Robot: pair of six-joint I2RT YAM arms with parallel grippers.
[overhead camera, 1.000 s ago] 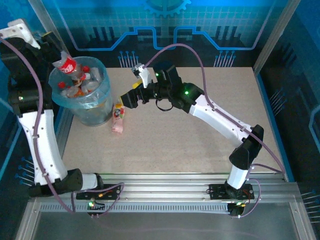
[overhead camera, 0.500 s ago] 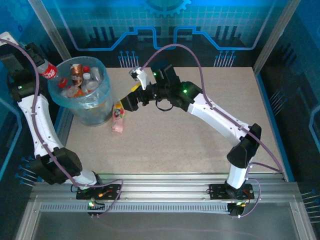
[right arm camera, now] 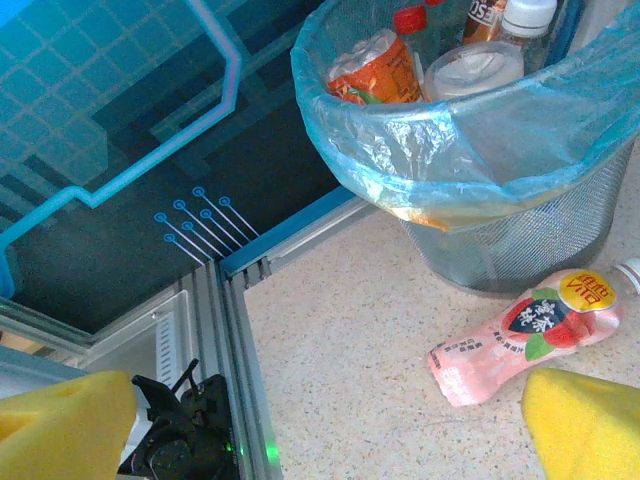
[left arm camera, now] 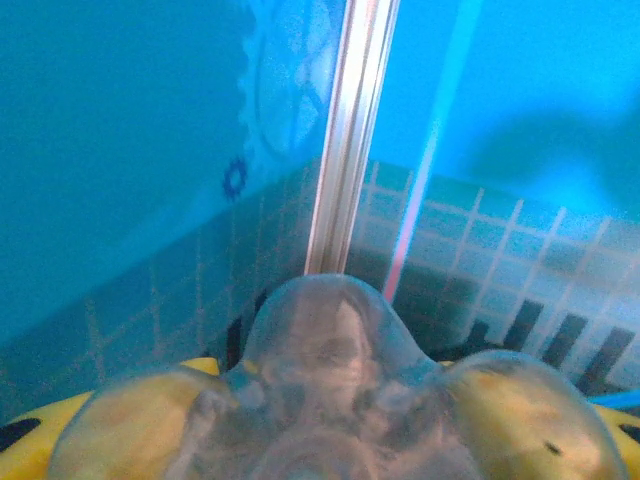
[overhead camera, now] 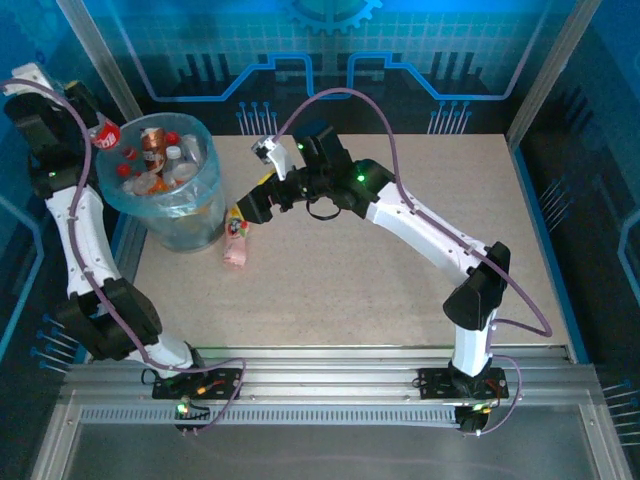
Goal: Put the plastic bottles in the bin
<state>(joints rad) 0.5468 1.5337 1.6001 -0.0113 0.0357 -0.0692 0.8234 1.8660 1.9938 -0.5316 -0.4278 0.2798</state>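
Pink bottle [right arm camera: 530,335]: it lies on its side on the tabletop [overhead camera: 380,300], just beside the foot of the bin [right arm camera: 540,240]. Your spread right hand [right arm camera: 322,425] hovers near. A careless descent could roll the bottle away or shove the bin.
Bin load: bottles are heaped near the rim, so a drop may bounce out.
Red-labelled bottle [overhead camera: 106,134]: pinched in your left hand [overhead camera: 90,138] at the bin's left rim. Released too early, it would fall outside.
Room: there is open tabletop to the right, and the aluminium post [overhead camera: 100,60] crowds the left arm.

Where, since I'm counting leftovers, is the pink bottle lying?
In the top view the pink bottle lies on the table left of centre, beside the foot of the bin, close to the right tool.
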